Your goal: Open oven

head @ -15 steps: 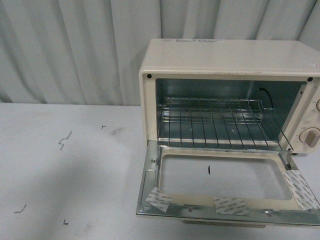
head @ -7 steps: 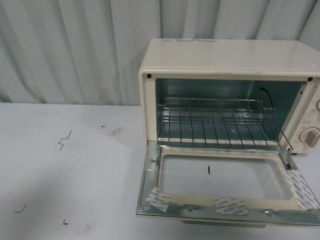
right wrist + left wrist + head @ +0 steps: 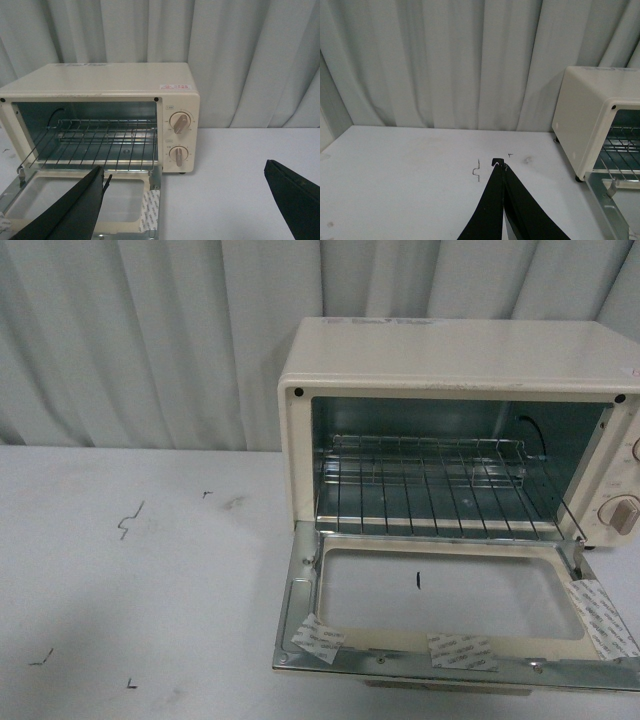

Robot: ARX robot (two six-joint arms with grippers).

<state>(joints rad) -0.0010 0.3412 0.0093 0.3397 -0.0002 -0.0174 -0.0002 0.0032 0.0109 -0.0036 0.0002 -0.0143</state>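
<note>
The cream-white oven [image 3: 450, 360] stands at the right of the table with its glass-windowed door [image 3: 450, 605] swung fully down and lying flat. A wire rack [image 3: 430, 485] shows inside the lit cavity, and two beige knobs [image 3: 179, 122] sit on its front panel. Neither arm appears in the front view. In the left wrist view my left gripper [image 3: 499, 164] is shut with nothing in it, over bare table well away from the oven [image 3: 587, 115]. My right gripper [image 3: 185, 175] is open and empty, one finger [image 3: 75, 205] above the lowered door [image 3: 75, 200], the other finger [image 3: 295, 195] over the table.
White table [image 3: 130, 590] with small black marks [image 3: 130, 520] spreads left of the oven. Pale pleated curtain [image 3: 150, 340] hangs close behind. Taped patches [image 3: 320, 638] sit on the door's inner frame.
</note>
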